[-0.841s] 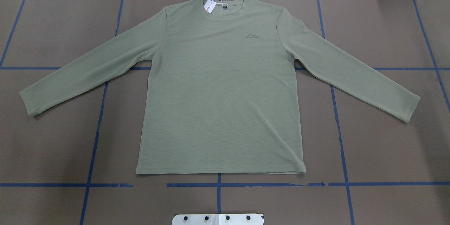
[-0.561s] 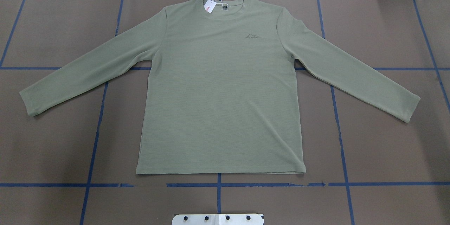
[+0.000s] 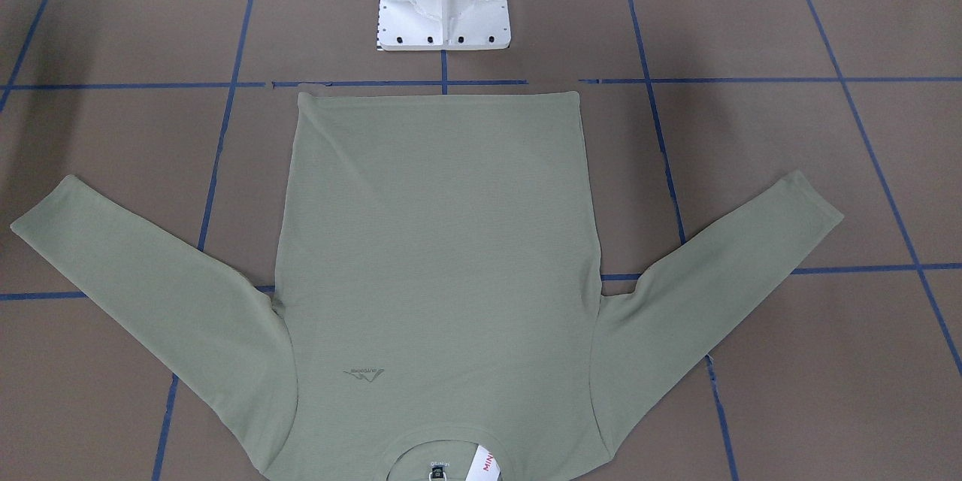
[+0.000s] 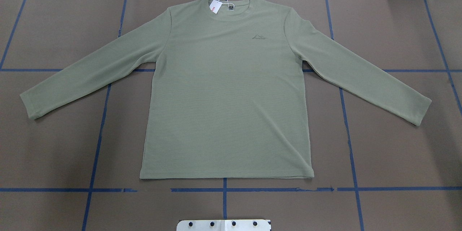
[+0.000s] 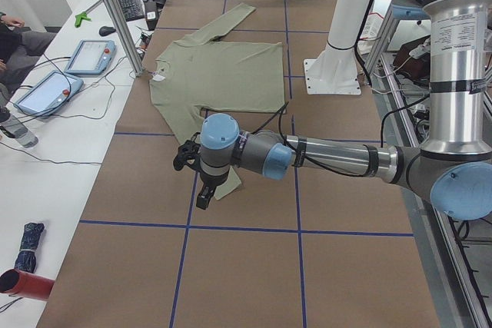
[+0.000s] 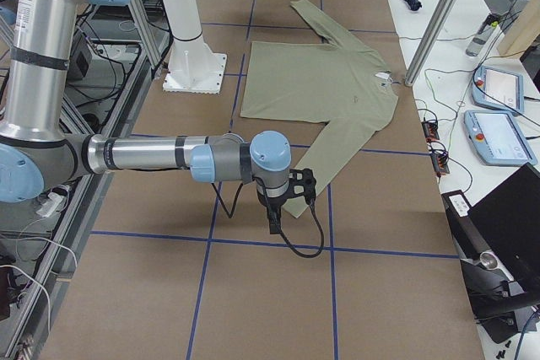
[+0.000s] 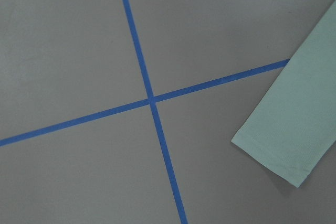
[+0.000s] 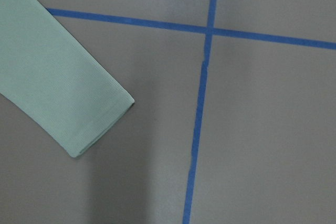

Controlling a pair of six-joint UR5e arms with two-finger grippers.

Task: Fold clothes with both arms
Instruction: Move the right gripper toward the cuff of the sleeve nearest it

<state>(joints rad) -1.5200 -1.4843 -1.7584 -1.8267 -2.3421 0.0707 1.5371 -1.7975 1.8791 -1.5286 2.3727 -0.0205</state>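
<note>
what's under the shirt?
The shirt lies flat on the brown table cover; blue tape lines run under it. Anything else beneath is hidden by the fabric.

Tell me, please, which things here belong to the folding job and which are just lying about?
Job in hand:
shirt
left arm
right arm

Just lying about, on the side bench:
tablets
keyboard
bottle

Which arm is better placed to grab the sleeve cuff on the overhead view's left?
Left. The left gripper hangs by that cuff, which its wrist camera shows close; the right gripper is at the opposite cuff.
</note>
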